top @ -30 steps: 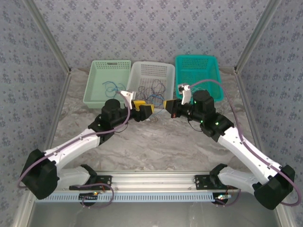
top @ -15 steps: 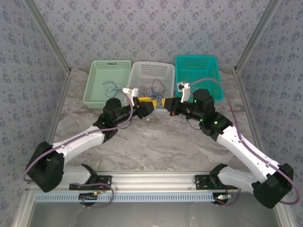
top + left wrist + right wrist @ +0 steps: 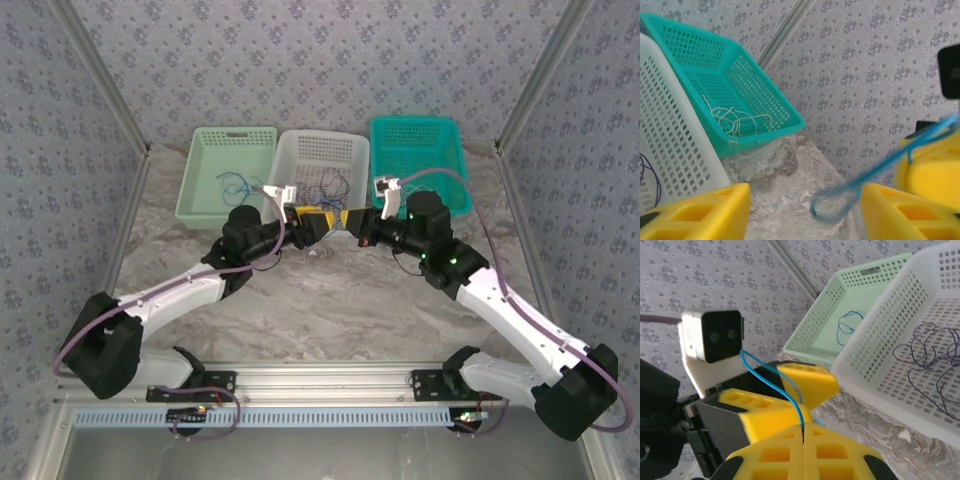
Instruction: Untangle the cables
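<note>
From above, our left gripper point(image 3: 310, 222) and right gripper point(image 3: 352, 219) stand tip to tip just before the white basket point(image 3: 322, 134). Left wrist view: the left gripper is wide open, and the blue cable point(image 3: 832, 209) hangs between its fingers. Right wrist view: the right gripper pinches this cable. We judge a handover, so the left must close first. Inside the white basket lie purple cables point(image 3: 935, 357), not in the way.

L wrist: blue cable point(image 3: 880, 167) blurred, far end cut by frame edge; L tool point(image 3: 802, 210) fingers cropped btm.

Bright, even, diffuse light; soft shadows on the marbled grey desk point(image 3: 330, 300). In the left wrist view the thin blue cable point(image 3: 879, 167) is blurred.
</note>
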`<state>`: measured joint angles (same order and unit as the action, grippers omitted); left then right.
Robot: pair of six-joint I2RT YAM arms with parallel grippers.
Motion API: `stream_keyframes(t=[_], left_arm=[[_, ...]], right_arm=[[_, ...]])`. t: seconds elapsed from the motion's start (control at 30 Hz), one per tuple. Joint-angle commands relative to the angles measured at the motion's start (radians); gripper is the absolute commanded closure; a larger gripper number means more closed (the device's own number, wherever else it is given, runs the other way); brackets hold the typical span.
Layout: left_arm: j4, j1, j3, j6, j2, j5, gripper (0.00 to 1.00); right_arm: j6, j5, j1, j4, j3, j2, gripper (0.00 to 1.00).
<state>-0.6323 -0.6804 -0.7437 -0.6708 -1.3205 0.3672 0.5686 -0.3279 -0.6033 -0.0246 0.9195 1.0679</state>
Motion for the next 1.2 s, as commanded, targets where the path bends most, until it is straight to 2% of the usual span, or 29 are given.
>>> stream_keyframes(t=[0.0, 0.23, 0.47, 0.8, 1.0, 1.17], left_arm=[[-0.049, 0.001, -0.006, 0.005, 0.051, -0.002, 0.35], [-0.071, -0.001, 0.008, -0.014, 0.064, -0.021, 0.33], [-0.099, -0.001, 0.009, -0.034, 0.037, -0.033, 0.35], [-0.111, -0.001, -0.001, -0.044, 0.007, -0.050, 0.45], [-0.115, 0.000, -0.004, -0.044, -0.003, -0.065, 0.56], [-0.015, 0.000, -0.038, 0.000, -0.004, -0.074, 0.80]], right_arm=[[0.008, 0.033, 0.006, -0.001, -0.014, -0.020, 1.00], [0.030, 0.028, 0.013, 0.044, -0.014, 0.002, 1.00], [0.052, 0.021, 0.001, 0.087, -0.015, 0.003, 1.00], [0.108, 0.013, -0.016, 0.161, -0.040, 0.006, 1.00], [0.115, 0.012, -0.025, 0.172, -0.044, 0.003, 1.00], [0.114, 0.001, -0.029, 0.160, -0.047, 0.009, 1.00]])
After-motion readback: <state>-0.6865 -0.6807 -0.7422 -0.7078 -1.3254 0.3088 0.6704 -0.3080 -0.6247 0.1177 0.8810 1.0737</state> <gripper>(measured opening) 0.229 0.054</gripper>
